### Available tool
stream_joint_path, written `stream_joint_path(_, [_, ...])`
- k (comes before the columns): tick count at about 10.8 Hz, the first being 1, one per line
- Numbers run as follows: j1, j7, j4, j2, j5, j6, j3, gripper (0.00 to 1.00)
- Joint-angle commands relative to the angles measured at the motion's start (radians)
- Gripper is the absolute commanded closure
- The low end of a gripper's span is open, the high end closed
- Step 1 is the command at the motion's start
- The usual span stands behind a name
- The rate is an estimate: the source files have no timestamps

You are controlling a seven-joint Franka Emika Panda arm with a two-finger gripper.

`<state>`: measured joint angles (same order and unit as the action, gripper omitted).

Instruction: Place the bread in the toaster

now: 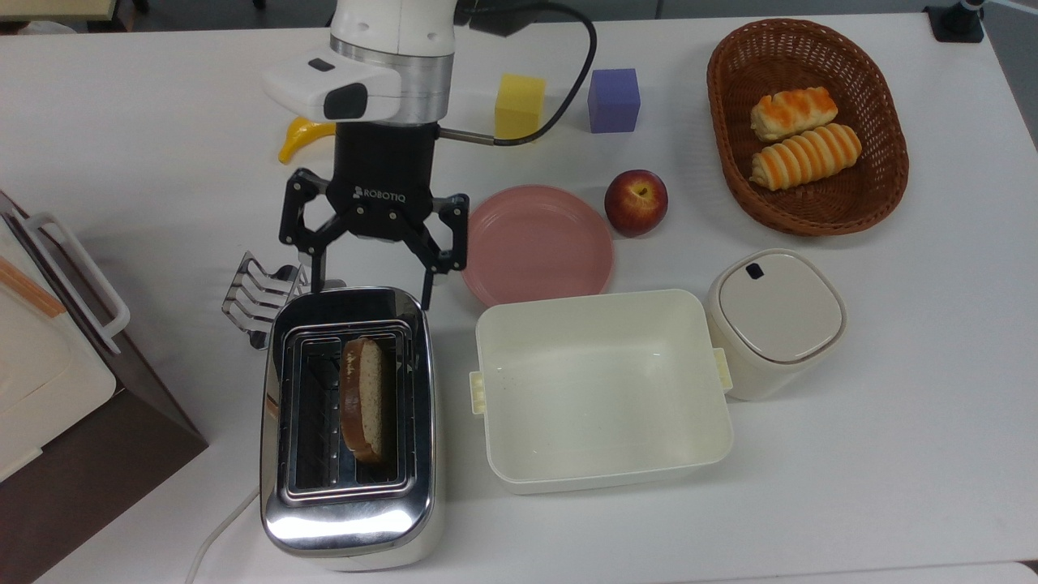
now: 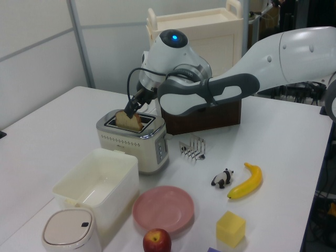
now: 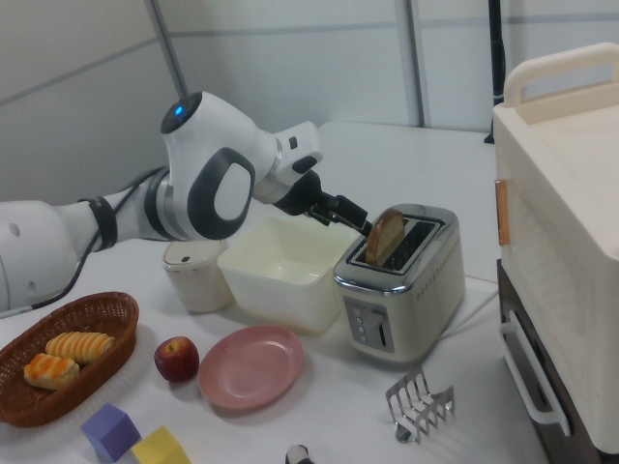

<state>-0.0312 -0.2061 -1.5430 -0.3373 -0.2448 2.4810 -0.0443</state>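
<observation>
**A:** While the slice of bread (image 1: pixel 362 399) sits on edge in the toaster (image 1: pixel 349 519), which step of the task is this?

**B:** The placing looks all but done. The bread stands in the slot nearer the top view's right, leaning a little, its upper part rising above the rim. The other slot is dark and empty.

**A:** And the gripper (image 1: pixel 371 285)?

**B:** It hovers over the far end of the toaster with its two black fingers spread wide and nothing between them. In the top view one fingertip (image 1: pixel 317 284) is within the width of the toaster's end and the other about at its right edge, both apart from the bread.

**A:** What does the next move call for?

**B:** As a judgement only: the arm needs to lift clear without brushing the crust. Whether the bread should sink lower I cannot tell; the slice is partly in, and a lever shows on the toaster's end.

**A:** Describe the bread itself.

**B:** A flat sandwich slice, pale speckled crumb with a brown crust. In the right view its rounded top pokes out of the chrome body like a small dome. It looks light and soft, so a nudge could tip it.

**A:** What is nearby?

**B:** Beside the toaster, on the top view's right, is an open cream plastic tub (image 1: pixel 602 470). A small wire toast rack (image 1: pixel 258 294) stands near the toaster's far corner, and a pink plate (image 1: pixel 535 241) lies behind the tub.
</observation>
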Motion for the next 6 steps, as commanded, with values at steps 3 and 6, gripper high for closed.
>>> stream_joint_path(3, [-0.012, -0.01, 0.046, 0.257, 0.071, -0.704, 0.0, 0.0])
stream_joint_path(6, [-0.01, 0.087, 0.044, 0.377, 0.151, -0.897, -0.005, 0.0])
